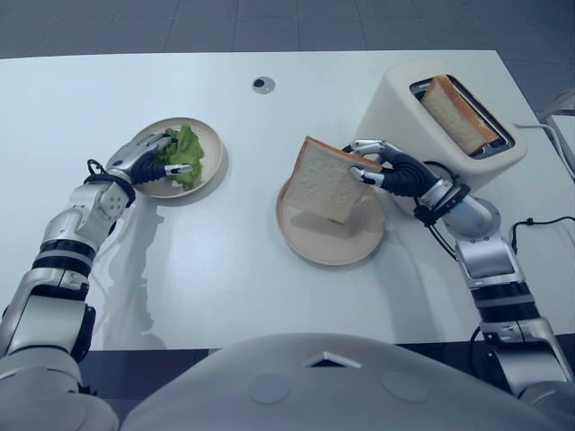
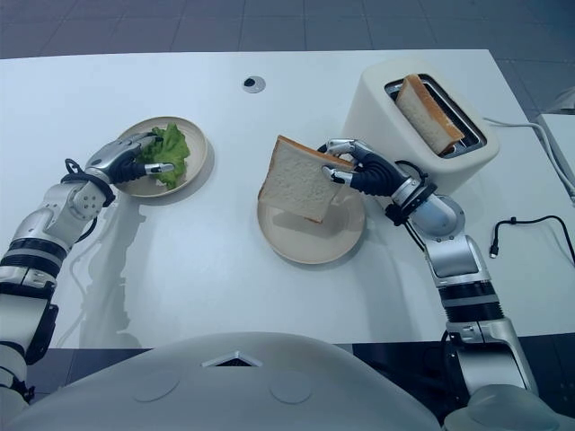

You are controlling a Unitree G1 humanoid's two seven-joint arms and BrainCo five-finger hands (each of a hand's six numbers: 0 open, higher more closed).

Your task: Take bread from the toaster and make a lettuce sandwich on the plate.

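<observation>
Right hand [image 1: 388, 169] pinches bread slice [image 1: 325, 182] over the plate [image 1: 331, 251], left hand [image 1: 142, 162] is open at the lettuce [image 1: 187, 146], toaster [image 1: 395, 101] at far-right corner of table [image 1: 225, 287].

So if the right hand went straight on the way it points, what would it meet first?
Nothing standing, as far as shown: the right hand, gripping the bread slice, points left and slightly away over bare table; the lettuce plate probably lies nearer than that line.
</observation>
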